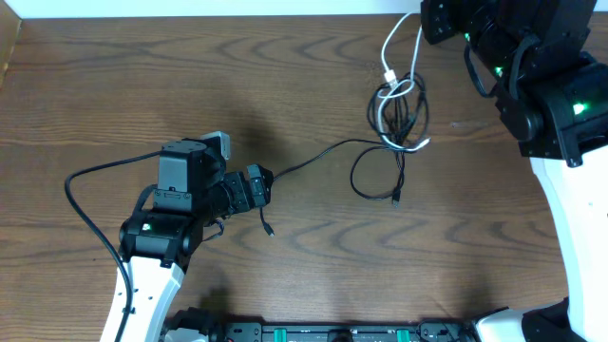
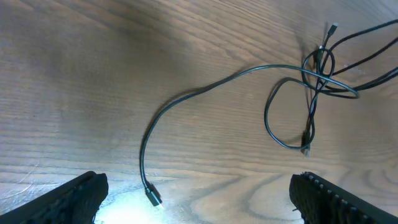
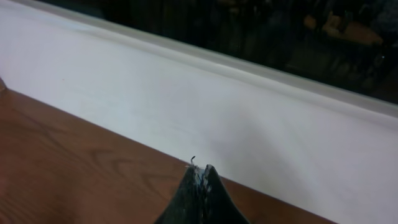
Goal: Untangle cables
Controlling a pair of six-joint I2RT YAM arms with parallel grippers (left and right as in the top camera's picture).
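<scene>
One white cable [image 1: 388, 57]. Black cables [image 1: 313, 157]: at least two, the knot [image 1: 399, 114] at two o'clock hiding the exact count. Two arms: left arm [image 1: 142, 275], right arm [image 1: 570, 190]. Two pincers: left pincer [image 2: 199, 199], right pincer [image 3: 202, 177]. One surface [image 1: 190, 85].

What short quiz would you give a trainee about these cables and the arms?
1. True or false: the left tool stands open.
2. Fill in: the tangle holds ___ white cable.
3. Choose: the free black plug lies A) on the table, just before the left tool; B) on top of the white cable; C) hanging off the table's edge.
Key: 1 true; 2 one; 3 A.
</scene>
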